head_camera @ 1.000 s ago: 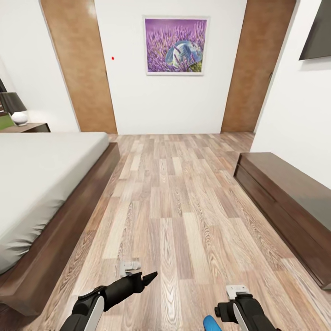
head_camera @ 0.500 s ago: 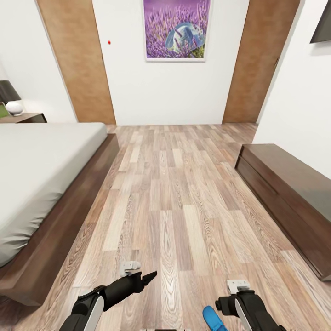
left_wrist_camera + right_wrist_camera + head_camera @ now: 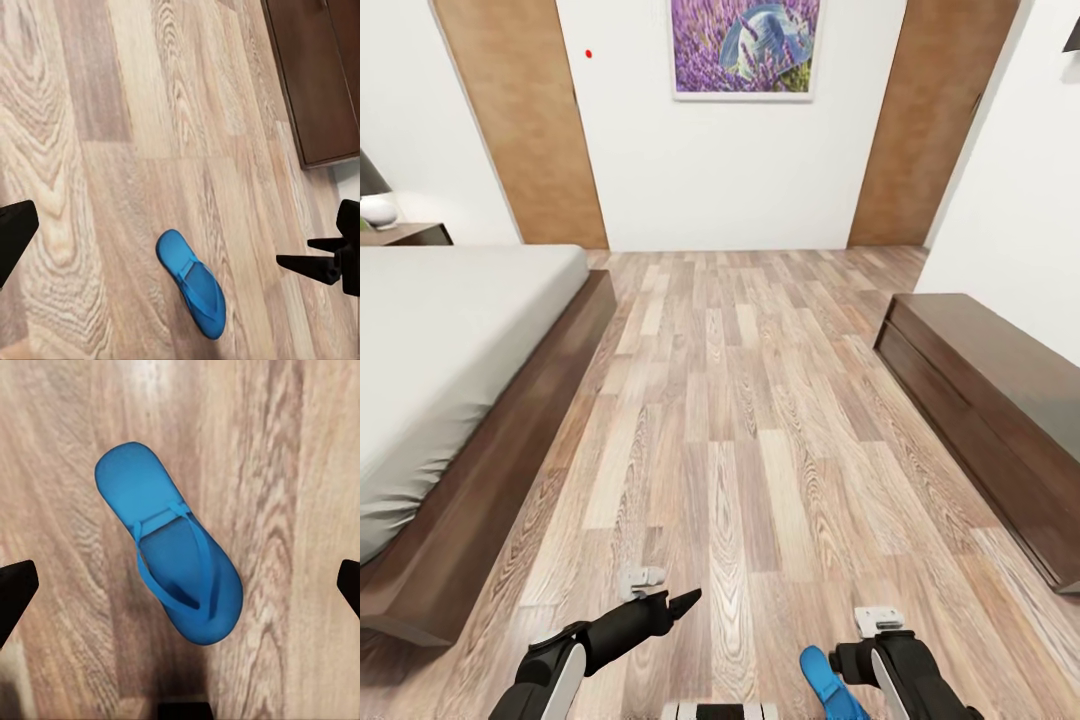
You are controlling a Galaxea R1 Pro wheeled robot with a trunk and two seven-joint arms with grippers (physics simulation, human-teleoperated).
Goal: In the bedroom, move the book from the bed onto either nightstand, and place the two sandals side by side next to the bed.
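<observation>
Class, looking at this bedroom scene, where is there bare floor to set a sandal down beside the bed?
Bare planks run between the bed frame and the long low cabinet. The strip along the frame is free. The one blue sandal in view lies by the right gripper.

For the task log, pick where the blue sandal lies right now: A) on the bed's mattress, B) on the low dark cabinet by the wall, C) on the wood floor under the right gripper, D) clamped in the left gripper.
C: the sandal lies flat on the wood floor, centred between the open right gripper fingers, untouched.
</observation>
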